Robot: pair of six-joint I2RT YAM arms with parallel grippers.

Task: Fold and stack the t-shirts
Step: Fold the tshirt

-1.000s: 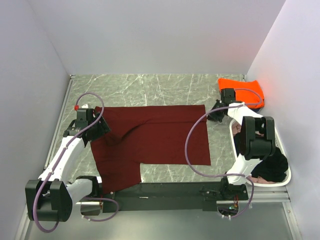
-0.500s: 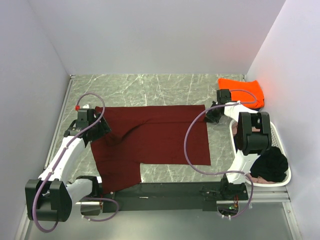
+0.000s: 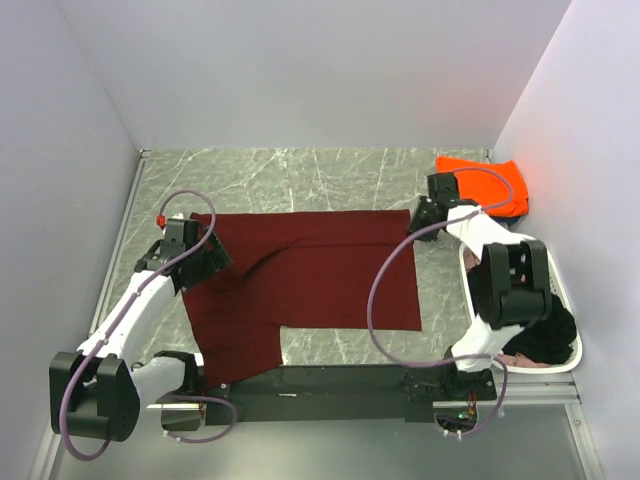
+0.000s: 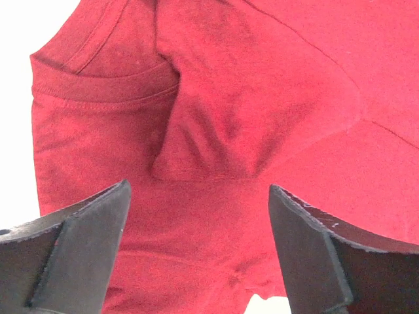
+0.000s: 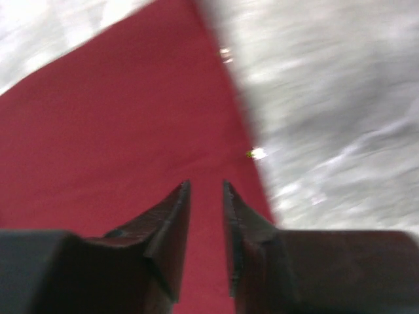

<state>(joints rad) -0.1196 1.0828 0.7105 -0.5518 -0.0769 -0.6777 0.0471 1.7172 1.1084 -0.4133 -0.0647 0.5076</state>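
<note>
left arm: stretched from counter [image 3: 300,170] near-left corner to maroon shirt [image 3: 320,270] left edge | left fingers [image 4: 98,222]: released, wide apart above cloth near collar | right arm: elbow raised over basket [image 3: 572,300], wrist at shirt's far-right corner | right fingers [image 5: 171,222]: barely parted, gripping nothing | maroon shirt: spread mid-counter | orange shirt [image 3: 500,185]: far-right corner

Plain pale walls [image 3: 300,70] enclose a grey-green marbled tabletop [image 3: 300,180] on three sides under even light.
</note>
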